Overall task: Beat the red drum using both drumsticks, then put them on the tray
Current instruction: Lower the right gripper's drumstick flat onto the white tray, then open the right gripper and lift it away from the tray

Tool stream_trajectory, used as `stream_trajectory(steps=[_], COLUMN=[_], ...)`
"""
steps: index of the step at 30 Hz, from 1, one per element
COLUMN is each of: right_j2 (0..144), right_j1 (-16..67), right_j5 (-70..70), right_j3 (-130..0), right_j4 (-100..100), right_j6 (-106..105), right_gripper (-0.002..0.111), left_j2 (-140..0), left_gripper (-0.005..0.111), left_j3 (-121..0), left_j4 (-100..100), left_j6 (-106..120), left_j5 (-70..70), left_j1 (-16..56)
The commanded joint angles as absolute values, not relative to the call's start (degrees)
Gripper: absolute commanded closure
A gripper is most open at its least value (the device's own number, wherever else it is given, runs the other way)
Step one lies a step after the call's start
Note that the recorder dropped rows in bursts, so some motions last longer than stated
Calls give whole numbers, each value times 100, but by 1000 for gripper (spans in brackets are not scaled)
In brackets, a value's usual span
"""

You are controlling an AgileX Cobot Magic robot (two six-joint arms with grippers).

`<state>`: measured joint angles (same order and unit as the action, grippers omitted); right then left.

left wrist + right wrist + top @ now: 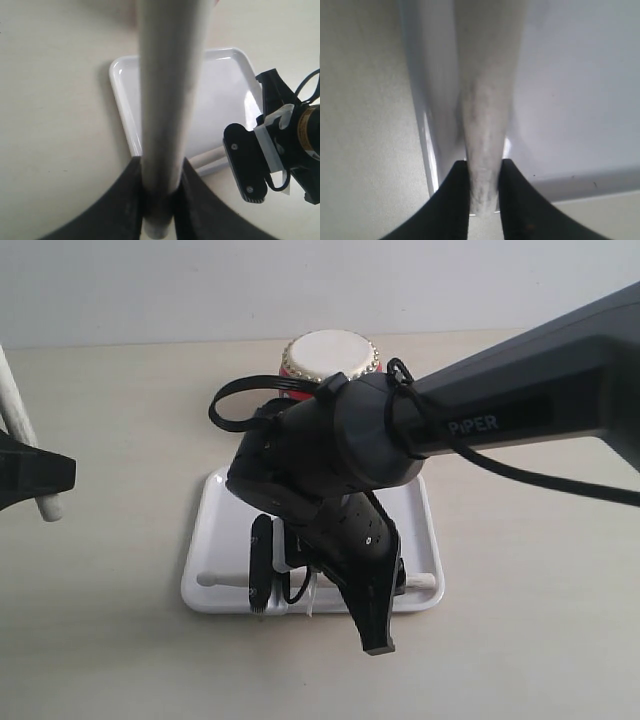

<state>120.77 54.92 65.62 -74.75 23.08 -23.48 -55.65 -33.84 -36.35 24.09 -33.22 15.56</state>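
Right gripper (318, 620) looms nearest us, jaws clamped on one drumstick (222, 579) lying along the near edge of the tray (225, 530). The left gripper (161, 172), jaws clamped likewise, holds the other drumstick (170, 75) above open table (530, 620). We see the red drum (330, 355) behind.

Bright, even, diffuse light; the bench (110, 660) carries only faint, soft shadows. White glare streaks the tray (122, 95) rim in both wrist views. There the stick (170, 100), mid-frame and close to the lens, is heavily blurred. The exterior view is slightly soft, and its dark arm (520, 390) shows little detail.
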Motion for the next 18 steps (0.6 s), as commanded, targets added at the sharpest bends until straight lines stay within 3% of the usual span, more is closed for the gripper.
stream_trajectory(steps=[1,18], right_j2=[12070,12070], right_j1=[5504,5504], right_j5=[6596,6728], right_j3=[-7523,-7523], right_j4=[2319,2319], right_j6=[-2270,-2217], right_gripper=[98,83], left_j2=[-5533,-5533], left_gripper=[107,107], left_j3=[-3354,-3354], left_j4=[-3683,-3750], left_j6=[2377,2377], left_j5=[-3313,-3399], left_j1=[1540,1540])
